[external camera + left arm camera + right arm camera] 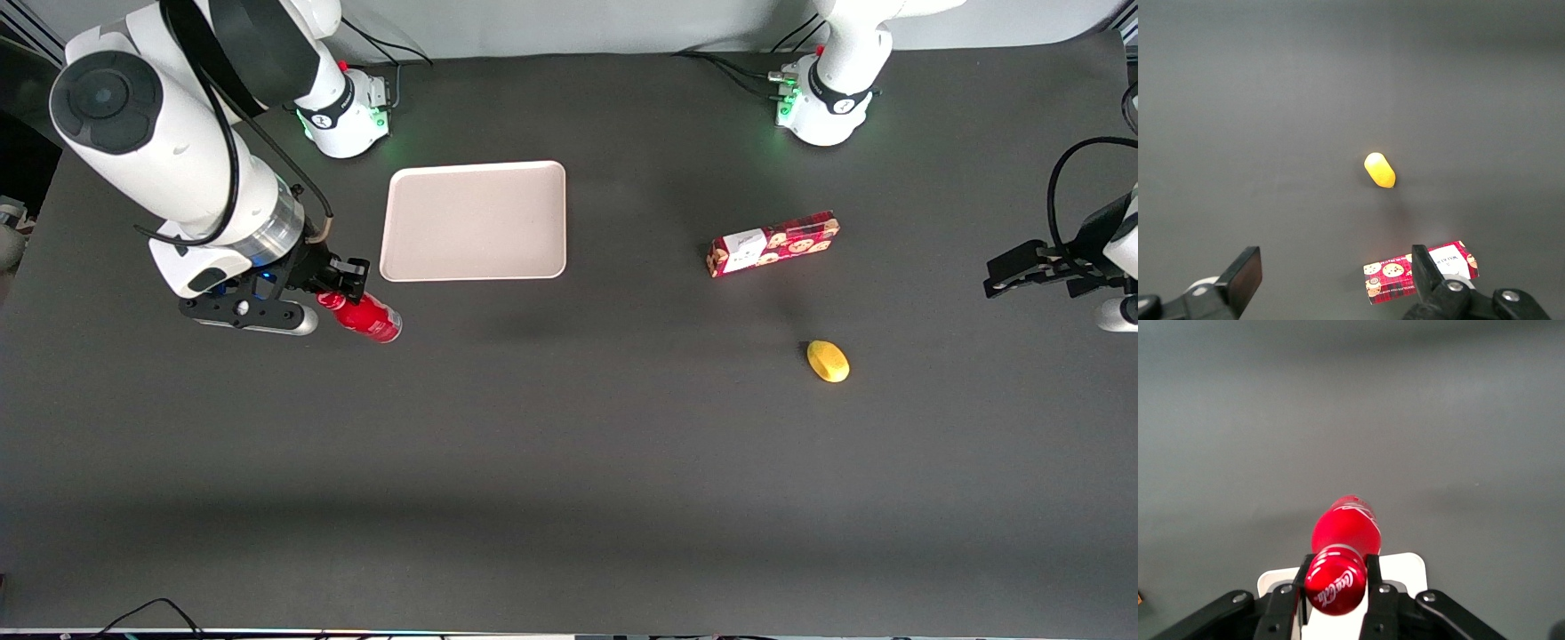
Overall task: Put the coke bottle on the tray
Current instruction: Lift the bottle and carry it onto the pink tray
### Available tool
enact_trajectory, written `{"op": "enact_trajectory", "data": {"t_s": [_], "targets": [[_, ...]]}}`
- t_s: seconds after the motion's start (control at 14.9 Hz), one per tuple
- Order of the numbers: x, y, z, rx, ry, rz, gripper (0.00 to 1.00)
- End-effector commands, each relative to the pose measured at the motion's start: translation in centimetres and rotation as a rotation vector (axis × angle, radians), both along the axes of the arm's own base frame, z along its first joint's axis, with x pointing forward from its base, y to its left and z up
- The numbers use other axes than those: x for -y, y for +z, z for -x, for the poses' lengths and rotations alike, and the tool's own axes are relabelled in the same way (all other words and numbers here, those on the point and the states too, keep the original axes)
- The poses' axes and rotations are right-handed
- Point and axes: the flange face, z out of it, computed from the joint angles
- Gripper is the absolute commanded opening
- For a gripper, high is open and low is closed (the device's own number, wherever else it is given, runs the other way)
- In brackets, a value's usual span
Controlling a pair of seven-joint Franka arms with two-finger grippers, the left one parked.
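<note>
My right gripper (345, 286) is shut on the coke bottle (368, 318), a small all-red bottle that sticks out of the jaws at a slant above the table. It is held just nearer the front camera than the tray's corner at the working arm's end. The cream-beige tray (474, 220) lies flat with nothing on it. In the right wrist view the bottle (1341, 550) sits between the two black fingers (1375, 577) of the gripper (1336, 587), white lettering showing on its cap, and a corner of the tray (1406, 568) shows beneath it.
A long red cookie box (772, 244) lies toward the parked arm's end of the table, and a small yellow object (828, 361) lies nearer the front camera than it. Both show in the left wrist view: the box (1395, 279) and the yellow object (1379, 170).
</note>
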Motion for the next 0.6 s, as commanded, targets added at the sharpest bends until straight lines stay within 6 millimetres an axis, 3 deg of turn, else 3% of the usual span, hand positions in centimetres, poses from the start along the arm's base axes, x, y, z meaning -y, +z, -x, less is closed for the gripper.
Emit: {"op": "enact_trajectory", "data": {"t_s": [0.0,0.2,0.54], "targets": [[-0.1,-1.6,5.1,0.011,-0.004,-0.004,0.00],[0.6,-3.5,9.9,0.006,0.004,0.015,0.00],[3.1,-7.3,19.7,0.023,0.079,0.010,0.00]]}}
